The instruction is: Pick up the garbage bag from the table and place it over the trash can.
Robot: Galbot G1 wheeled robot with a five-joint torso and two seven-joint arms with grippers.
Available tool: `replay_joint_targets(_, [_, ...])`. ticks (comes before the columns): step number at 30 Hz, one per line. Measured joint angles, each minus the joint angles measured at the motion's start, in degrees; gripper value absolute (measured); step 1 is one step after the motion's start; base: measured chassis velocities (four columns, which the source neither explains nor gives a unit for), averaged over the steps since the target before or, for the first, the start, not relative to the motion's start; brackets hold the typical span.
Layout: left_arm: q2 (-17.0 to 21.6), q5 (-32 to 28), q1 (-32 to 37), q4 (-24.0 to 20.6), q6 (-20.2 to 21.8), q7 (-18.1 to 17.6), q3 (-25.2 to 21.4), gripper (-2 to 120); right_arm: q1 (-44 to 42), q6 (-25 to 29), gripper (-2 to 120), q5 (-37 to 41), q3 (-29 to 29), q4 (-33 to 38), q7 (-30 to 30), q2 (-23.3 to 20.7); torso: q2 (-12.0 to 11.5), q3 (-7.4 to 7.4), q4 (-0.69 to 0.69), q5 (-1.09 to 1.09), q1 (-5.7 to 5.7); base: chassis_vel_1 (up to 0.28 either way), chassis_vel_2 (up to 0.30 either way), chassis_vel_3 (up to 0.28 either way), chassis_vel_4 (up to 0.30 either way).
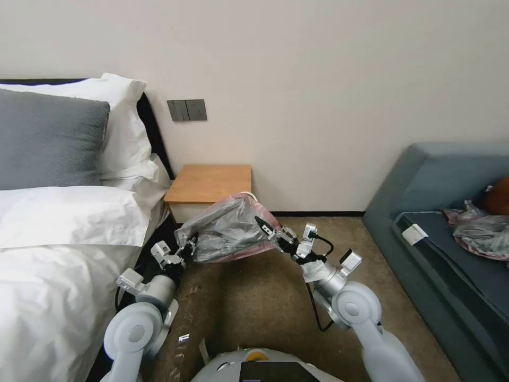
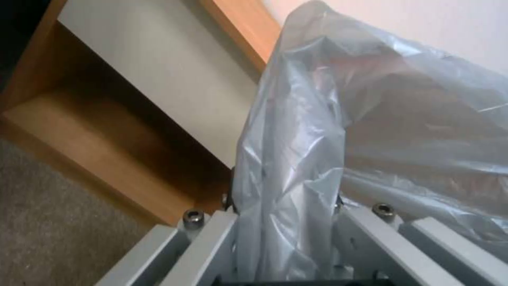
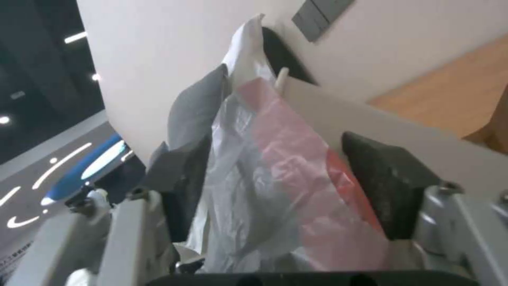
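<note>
Between the bed (image 1: 58,254) on the left and the sofa (image 1: 445,223) on the right, near the table (image 1: 209,183), the garbage bag (image 1: 228,228) hangs stretched above the carpet, left pincer (image 1: 188,245) pinching one end and right pincer (image 1: 270,231) closing on the other.

The stretched, wrinkly translucent grey plastic bag with a pink rim (image 1: 228,228) hides the front of the small orange-brown wooden surface (image 1: 209,183), and the right tool's open fingertips are on either side of it.

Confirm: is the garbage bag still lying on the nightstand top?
No: the garbage bag hangs stretched between the left tool and right tool, in front of the nightstand.
</note>
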Motion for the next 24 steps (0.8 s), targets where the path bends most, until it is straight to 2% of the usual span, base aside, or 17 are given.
replay_joint_targets(1, [0.0,0.0,0.0,0.0,0.0,0.0,0.0,5,0.0,0.0,65,0.0,0.0,0.0,0.0,0.0,0.0,0.0,0.0,0.0,0.0,0.0,0.0,0.0,0.0])
replay_joint_targets(4, [-0.2,-0.4,0.1,0.0,0.4,0.0,0.2,5,0.0,0.0,50,0.1,0.5,0.4,0.0,0.2,0.0,0.0,0.0,0.0,0.0,0.0,0.0,0.0,0.0])
replay_joint_targets(6, [-0.3,-0.5,0.1,0.0,0.6,0.0,0.2,5,0.0,0.0,46,0.1,0.6,0.4,-0.1,0.2,0.0,0.0,0.0,0.0,0.0,0.0,0.0,0.0,0.0])
replay_joint_targets(8, [-0.6,-0.7,0.2,-0.1,0.8,0.0,0.3,5,0.0,0.1,37,0.0,0.6,0.4,-0.1,0.4,0.0,0.0,0.0,0.0,0.0,0.0,0.0,0.0,0.0])
replay_joint_targets(10, [-0.6,-0.7,0.2,-0.2,0.9,0.0,0.4,5,0.0,0.1,34,0.0,0.6,0.4,-0.1,0.6,0.0,0.0,0.0,0.0,0.0,0.0,0.0,0.0,0.0])
replay_joint_targets(12, [-0.7,-0.8,0.3,-0.2,1.1,0.0,0.4,5,0.3,0.1,22,0.1,0.7,0.5,-0.1,1.1,0.0,0.0,0.0,0.0,0.0,0.0,0.0,0.0,0.0])
replay_joint_targets(13, [-0.7,-0.8,0.3,-0.2,1.1,0.0,0.4,5,0.3,0.1,22,0.1,0.7,0.5,-0.1,1.1,0.0,0.0,0.0,0.0,0.0,0.0,0.0,0.0,0.0])
replay_joint_targets(16, [-0.8,-1.0,0.4,-0.2,1.2,0.0,0.4,5,0.8,0.1,7,0.3,0.8,0.6,-0.1,1.6,0.0,0.0,0.0,0.0,0.0,0.0,0.0,0.0,0.0])
replay_joint_targets(19, [-0.9,-1.0,0.5,-0.2,1.3,-0.1,0.4,4,0.8,0.1,0,0.3,0.8,0.6,-0.1,1.7,0.0,0.0,0.0,0.0,0.0,0.0,0.0,0.0,0.0])
replay_joint_targets(24, [-1.0,-0.9,0.8,-0.2,1.5,0.1,0.4,4,1.1,0.1,0,0.2,0.6,1.2,-0.1,1.9,0.0,0.0,0.0,0.0,0.0,0.0,0.0,0.0,0.0])
